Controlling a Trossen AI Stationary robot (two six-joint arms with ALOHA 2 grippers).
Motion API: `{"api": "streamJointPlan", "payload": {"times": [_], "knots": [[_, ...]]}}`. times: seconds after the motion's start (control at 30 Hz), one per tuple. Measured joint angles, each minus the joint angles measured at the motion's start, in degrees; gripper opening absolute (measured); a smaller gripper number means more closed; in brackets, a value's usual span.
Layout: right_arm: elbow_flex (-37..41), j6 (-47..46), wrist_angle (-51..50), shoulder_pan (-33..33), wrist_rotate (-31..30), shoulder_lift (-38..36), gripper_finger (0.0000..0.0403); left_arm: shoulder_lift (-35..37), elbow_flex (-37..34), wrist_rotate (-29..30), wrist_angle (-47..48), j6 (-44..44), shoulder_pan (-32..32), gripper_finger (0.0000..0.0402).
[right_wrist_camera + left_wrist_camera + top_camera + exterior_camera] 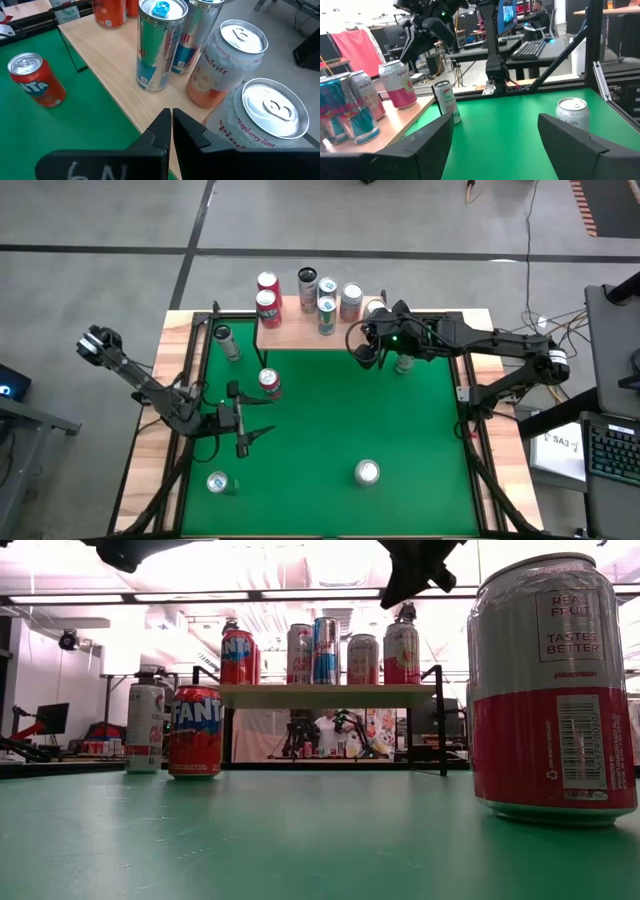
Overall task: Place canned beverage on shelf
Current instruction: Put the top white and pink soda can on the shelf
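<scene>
Canned beverages are seen in two groups: several stand upright on the small raised shelf point(300, 325) with a light bare-wood top and thin black legs at the far edge of the green tabletop point(330, 420), and others stand on the tabletop itself. On the shelf, two red cans point(267, 295) stand at its left end, a dark can point(308, 285) and a tall blue-and-silver slim can point(327, 310) near the middle, and a pink-and-white can point(351, 300) toward the right.

The right pincer point(372, 345) is held above the right end of the shelf, its two dark fingers point(160, 132) pressed together with nothing between them. In the right wrist view, a silver can with pink raspberry-lime lettering point(265, 120) is seen just beside the fingers on the wooden top, with the pink-and-white can next to it.

The left pincer point(245, 432) is held high over the left part of the tabletop, its fingers point(432, 137) spread wide and empty.

On the green surface, a red Fanta can point(270, 383) stands in front of the shelf, a white-and-green can point(227, 340) stands near the far left corner, another white-and-green can point(403, 362) stands just beside the right arm, and two silver-topped cans point(367, 472) stand near the front edge, well apart.
</scene>
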State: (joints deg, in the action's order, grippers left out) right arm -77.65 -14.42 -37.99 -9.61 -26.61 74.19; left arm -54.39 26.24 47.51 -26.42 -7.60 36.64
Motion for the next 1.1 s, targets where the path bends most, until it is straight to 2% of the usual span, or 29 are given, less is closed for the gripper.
{"api": "streamJointPlan", "payload": {"times": [0.27,0.47,0.63,0.8,1.0,1.1], "knots": [[0.0,-1.0,-1.2,0.0,0.0,-0.3,0.0009,2.9,0.0,0.0,8.5,3.7,0.0,0.0274],[0.0,-1.0,-1.2,0.0,0.0,-0.3,0.0009,3.5,0.0,0.0,10.7,4.5,-0.3,0.0273],[0.0,-0.9,-1.2,0.0,0.0,-0.3,0.0009,4.0,-0.3,0.0,12.7,5.0,-2.3,0.0254],[0.0,-0.7,-1.2,0.0,0.0,-0.3,0.0009,4.1,-2.0,-0.2,13.0,5.2,-5.6,0.0194],[0.0,-1.1,-3.0,0.0,1.4,-1.0,0.0009,8.0,-4.6,-7.9,13.9,5.3,-8.1,0.0071],[0.0,-1.4,-3.8,0.0,2.9,-1.8,0.0009,11.2,-6.2,-9.5,13.6,5.1,-9.2,0.0015]]}}
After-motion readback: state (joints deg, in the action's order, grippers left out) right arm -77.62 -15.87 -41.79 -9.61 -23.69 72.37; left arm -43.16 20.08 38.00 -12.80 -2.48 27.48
